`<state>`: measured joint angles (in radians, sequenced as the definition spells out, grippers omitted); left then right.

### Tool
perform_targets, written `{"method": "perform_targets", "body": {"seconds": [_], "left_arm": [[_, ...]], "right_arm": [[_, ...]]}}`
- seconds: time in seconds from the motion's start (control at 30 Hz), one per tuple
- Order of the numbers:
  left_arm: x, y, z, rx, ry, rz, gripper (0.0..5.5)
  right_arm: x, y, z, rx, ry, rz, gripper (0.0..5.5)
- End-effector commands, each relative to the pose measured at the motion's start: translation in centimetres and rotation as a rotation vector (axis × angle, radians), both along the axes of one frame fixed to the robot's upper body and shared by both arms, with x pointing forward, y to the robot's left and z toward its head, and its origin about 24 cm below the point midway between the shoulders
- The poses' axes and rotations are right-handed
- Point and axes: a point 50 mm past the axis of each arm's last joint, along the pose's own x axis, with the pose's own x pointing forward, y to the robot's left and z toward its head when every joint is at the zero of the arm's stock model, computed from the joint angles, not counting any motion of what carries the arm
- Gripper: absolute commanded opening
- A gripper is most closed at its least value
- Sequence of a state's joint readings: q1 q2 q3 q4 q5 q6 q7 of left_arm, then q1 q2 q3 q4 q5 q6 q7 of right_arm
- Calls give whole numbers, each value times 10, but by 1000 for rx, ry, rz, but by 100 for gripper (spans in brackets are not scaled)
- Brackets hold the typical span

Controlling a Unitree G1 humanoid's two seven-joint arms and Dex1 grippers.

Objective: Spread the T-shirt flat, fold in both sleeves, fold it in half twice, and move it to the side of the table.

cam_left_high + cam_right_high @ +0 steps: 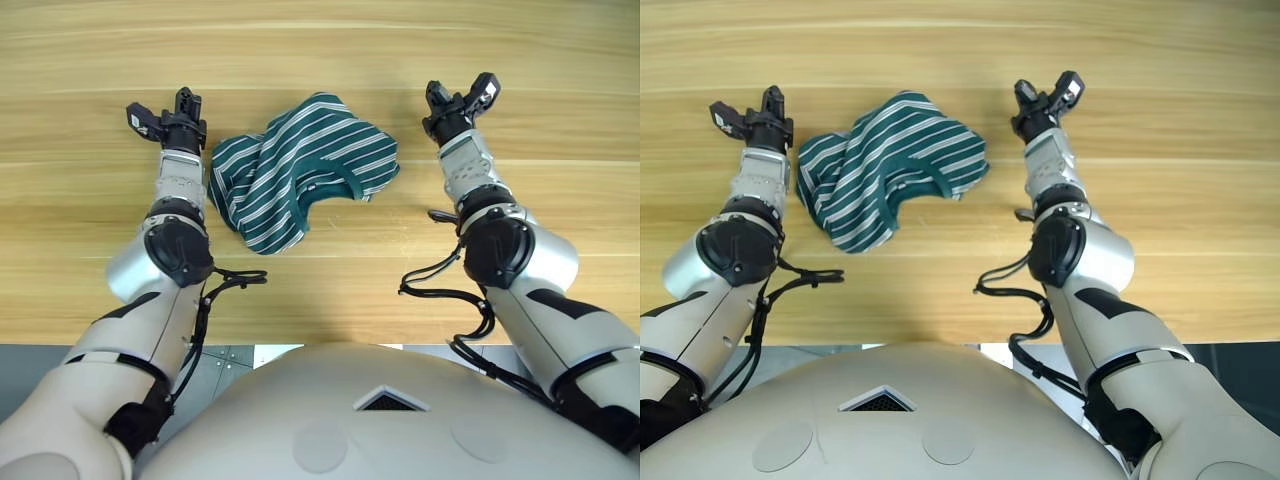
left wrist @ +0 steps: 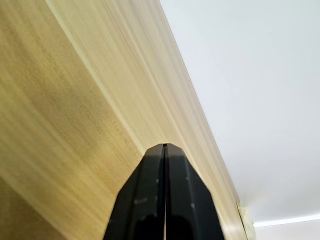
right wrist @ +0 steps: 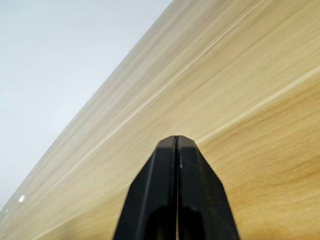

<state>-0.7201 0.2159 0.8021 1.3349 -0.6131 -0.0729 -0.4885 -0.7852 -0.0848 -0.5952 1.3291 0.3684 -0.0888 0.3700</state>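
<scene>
T-shirt (image 1: 300, 170): I see it crumpled on the table (image 1: 320, 50), between both pincers, touching neither;
Left pincer (image 2: 165, 146): clenched, empty; bare wood ahead to the table edge;
Right pincer (image 3: 177, 137): clenched, empty; open wood around it.

2 arms stretched forward, left pincer (image 2: 165, 151) and right pincer (image 3: 176, 142) both closed, empty

Beyond the far edge of the light, wood-grain table (image 1: 330, 50), whose boards run side to side in long bands, stands a pale, plain surface (image 2: 250, 75). Below the table's near edge lies a strip of dark grey floor (image 1: 40, 355), with lighter, tile-like panels (image 1: 235, 355) just under that edge, left of its middle.
</scene>
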Motion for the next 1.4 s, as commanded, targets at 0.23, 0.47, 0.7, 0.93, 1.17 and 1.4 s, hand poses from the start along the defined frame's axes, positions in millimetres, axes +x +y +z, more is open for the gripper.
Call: {"method": "perform_targets", "body": {"seconds": [0.23,0.47,0.7,0.93,1.17,1.4], "left_arm": [[4,-5,2,2,1,-22,0],[4,-5,3,4,-3,-26,0],[4,-5,3,7,-6,-34,0],[4,-6,3,12,-8,-42,0],[4,-7,3,19,-7,-47,0],[9,-10,20,213,-181,-184,0]], "right_arm": [[-10,3,-15,4,63,13,1],[-10,4,-14,3,56,18,1],[-10,5,-14,-7,50,26,1],[-10,5,-14,-15,44,30,1],[-10,5,-13,-24,41,31,1],[-8,7,5,-6,-237,177,1]]}}
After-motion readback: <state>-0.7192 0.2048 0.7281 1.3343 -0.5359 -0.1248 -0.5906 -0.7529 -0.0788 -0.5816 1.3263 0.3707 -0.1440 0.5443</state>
